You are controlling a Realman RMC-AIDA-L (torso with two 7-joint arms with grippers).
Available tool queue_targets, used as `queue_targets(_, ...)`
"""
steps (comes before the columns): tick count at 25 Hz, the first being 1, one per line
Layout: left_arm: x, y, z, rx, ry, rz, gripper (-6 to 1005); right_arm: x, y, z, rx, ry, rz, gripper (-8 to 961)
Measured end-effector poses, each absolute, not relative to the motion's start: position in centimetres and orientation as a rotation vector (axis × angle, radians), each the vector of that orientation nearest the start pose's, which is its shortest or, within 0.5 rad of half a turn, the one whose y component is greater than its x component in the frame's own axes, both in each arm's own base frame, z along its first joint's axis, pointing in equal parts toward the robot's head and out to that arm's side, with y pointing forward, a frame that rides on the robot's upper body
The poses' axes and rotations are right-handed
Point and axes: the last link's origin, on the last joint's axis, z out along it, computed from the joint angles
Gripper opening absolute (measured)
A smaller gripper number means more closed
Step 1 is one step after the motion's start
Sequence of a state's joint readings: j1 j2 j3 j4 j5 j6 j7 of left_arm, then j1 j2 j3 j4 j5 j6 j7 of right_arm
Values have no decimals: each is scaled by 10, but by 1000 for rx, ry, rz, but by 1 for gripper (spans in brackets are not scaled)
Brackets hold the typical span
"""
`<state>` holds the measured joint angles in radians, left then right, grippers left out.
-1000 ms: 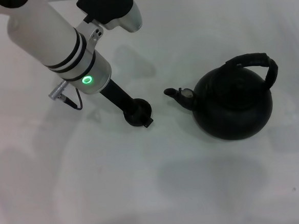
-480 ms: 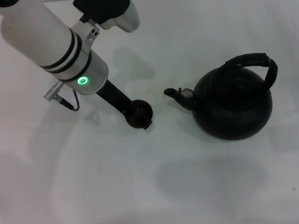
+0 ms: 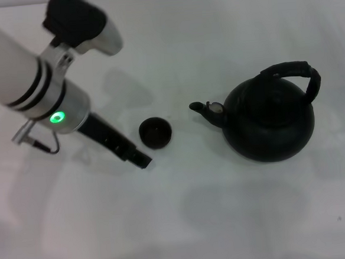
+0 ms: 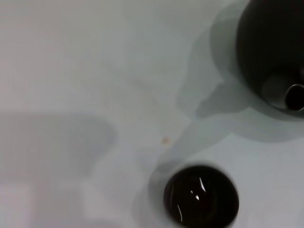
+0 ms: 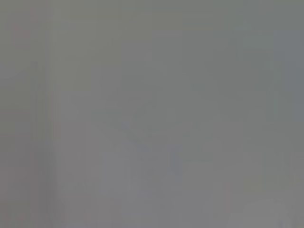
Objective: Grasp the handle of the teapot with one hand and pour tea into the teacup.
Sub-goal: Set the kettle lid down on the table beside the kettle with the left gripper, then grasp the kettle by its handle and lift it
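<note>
The matte-black teapot [image 3: 269, 118] stands on the white table [image 3: 185, 223] at the right. Its spout [image 3: 203, 108] points left toward the teacup, and its ribbed arched handle [image 3: 299, 73] loops over its top right. The tiny dark teacup [image 3: 155, 132] stands free on the table just left of the spout. My left gripper [image 3: 142, 160] hangs low beside the cup, just to its left and nearer me, apart from it and holding nothing. The left wrist view shows the cup [image 4: 201, 197] and part of the teapot [image 4: 273, 47]. The right gripper is out of view.
My left arm [image 3: 33, 86], white with a green light, reaches in from the upper left. The right wrist view shows only flat grey.
My left gripper was at the teacup. It has drawn back to the left and toward me, leaving the cup standing alone. The teapot has not moved.
</note>
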<state>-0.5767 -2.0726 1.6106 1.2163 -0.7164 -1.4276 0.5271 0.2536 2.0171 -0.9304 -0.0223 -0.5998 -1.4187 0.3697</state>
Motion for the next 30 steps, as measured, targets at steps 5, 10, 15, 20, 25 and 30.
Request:
queue_targets(5,-194,320,-51,-2714,-1016,476,782,390,246,40,-1539,544,727,751)
queue_targets(10,-205,304,-41,-2721,-988,385,782,391,226,39,-1589,513,739,751)
queue_targets(15,-220,291,-14,-2714,-936,101,781,397,195,48,-1663,535,777,750)
queue_targets(20,-244,283,19,-2669,-860,-247,780,400,158,60,-1739,570,798,750)
queue_targets(25,-276,262,42,-2571,-669,-605,780,386,138,62,-1904,617,705,750)
queue_targets(30,-309,246,53,-2399,-636,-792,779,355,145,46,-2060,602,636,745)
